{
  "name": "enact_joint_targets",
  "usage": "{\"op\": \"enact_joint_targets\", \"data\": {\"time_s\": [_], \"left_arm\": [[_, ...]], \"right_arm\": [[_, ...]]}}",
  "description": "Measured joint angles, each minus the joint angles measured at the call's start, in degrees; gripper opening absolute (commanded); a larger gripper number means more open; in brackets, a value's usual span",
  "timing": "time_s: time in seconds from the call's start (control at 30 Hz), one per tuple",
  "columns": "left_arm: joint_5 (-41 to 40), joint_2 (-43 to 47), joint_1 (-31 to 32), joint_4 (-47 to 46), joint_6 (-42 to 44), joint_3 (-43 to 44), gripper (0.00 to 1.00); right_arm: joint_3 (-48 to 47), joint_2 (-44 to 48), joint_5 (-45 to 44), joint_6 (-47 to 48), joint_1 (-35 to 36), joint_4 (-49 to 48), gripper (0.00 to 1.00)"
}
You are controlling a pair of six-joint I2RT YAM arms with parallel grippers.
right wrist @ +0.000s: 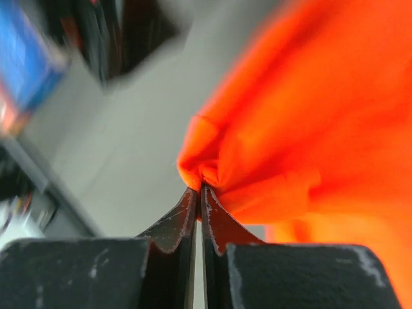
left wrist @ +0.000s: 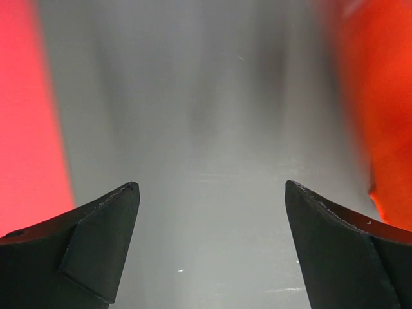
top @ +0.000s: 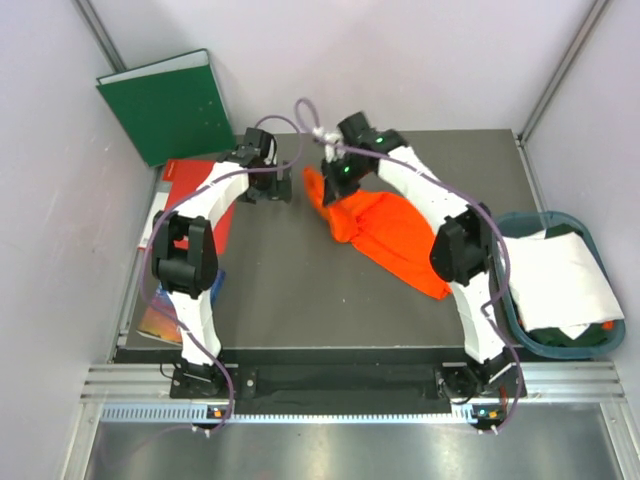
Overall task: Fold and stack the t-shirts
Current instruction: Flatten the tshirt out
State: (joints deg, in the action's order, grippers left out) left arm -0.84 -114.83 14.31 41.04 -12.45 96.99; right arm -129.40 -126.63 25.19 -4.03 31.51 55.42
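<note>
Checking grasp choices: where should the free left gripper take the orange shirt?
Probably take the shirt by its left edge, coming from the left. It lies bunched, the right gripper pinches its far-left end, and the open left gripper stands on that side.

We find one t-shirt (top: 385, 235) on the tabletop (top: 300, 290), right of centre, running from the far middle toward the near right. The right hand (right wrist: 199, 196) sits at its far-left end, clamped on a bunch of cloth. The left hand (left wrist: 212, 190) hangs just left of that, over bare tabletop, jaws apart. The binder (top: 170, 105) stands far left, with the folder (top: 190, 180) before it, under the left arm. Right of the tabletop sits the basket (top: 560, 348), holding a second t-shirt (top: 565, 280).
</note>
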Motion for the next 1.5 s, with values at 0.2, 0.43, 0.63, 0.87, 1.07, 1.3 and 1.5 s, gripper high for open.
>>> {"op": "enact_joint_targets", "data": {"time_s": [0.2,0.43,0.63,0.87,1.07,1.3,1.5], "left_arm": [[-7.0,5.8,0.0,-2.4,-1.0,-1.9,0.99],[-5.3,6.4,-0.3,-4.3,-1.2,-2.0,0.99],[5.6,3.5,0.1,-4.2,-1.4,-2.0,0.99],[14.9,2.5,1.0,-4.2,-2.7,-6.2,0.86],[17.1,2.0,1.0,-4.2,-3.8,-8.7,0.85],[18.4,-1.4,1.0,-4.3,-4.2,-8.7,0.73],[20.4,-2.1,1.0,-4.3,-4.2,-9.7,0.58]], "right_arm": [[1.9,-0.2,8.4,0.9,7.0,3.9,0.45],[7.0,7.4,7.6,0.7,5.1,2.3,0.56],[14.9,14.6,2.9,-1.2,-3.3,-1.6,0.55],[19.9,15.1,-1.6,-2.1,-7.2,-2.9,0.54],[21.0,15.1,-2.6,-2.2,-7.2,-3.3,0.54],[21.7,15.1,-3.7,-2.2,-8.0,-3.7,0.53],[23.3,15.1,-5.1,-2.2,-10.0,-3.7,0.53]]}}
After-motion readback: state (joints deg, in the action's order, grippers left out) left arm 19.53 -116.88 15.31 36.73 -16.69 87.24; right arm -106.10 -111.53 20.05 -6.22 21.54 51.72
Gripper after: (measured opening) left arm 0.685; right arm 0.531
